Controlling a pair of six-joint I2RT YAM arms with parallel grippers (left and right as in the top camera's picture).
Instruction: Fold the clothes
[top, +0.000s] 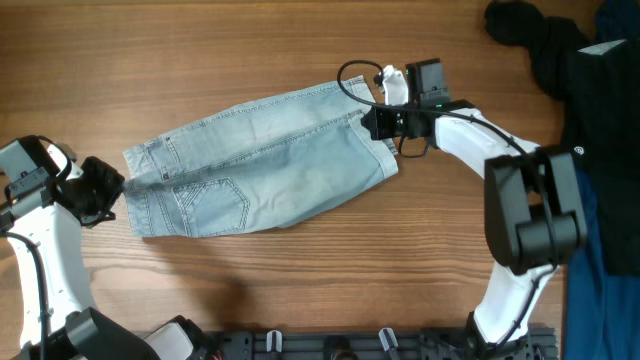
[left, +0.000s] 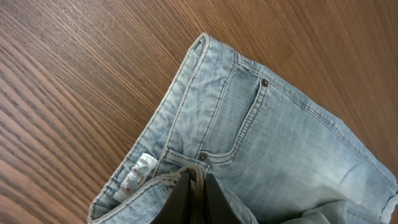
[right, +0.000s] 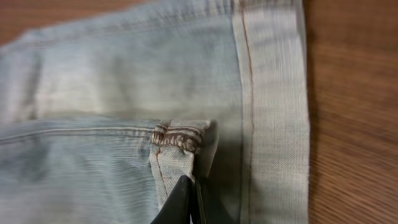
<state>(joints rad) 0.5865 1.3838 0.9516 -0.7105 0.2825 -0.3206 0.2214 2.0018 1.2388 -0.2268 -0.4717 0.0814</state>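
Note:
The light blue denim shorts (top: 260, 160) lie across the middle of the wooden table, folded lengthwise, waistband at the left and cuffed hems at the right. My left gripper (top: 112, 185) is shut on the waistband edge; in the left wrist view the jaws (left: 198, 193) pinch denim (left: 280, 130) beside a small white label (left: 138, 174). My right gripper (top: 378, 122) is shut on the hem end; in the right wrist view its fingers (right: 191, 198) pinch a cuff corner of the shorts (right: 124, 74).
A black garment (top: 560, 50) and dark blue fabric (top: 610, 170) are piled at the right edge of the table (top: 330, 280). A black cable (top: 350, 75) loops by the right wrist. The arm bases stand along the front edge.

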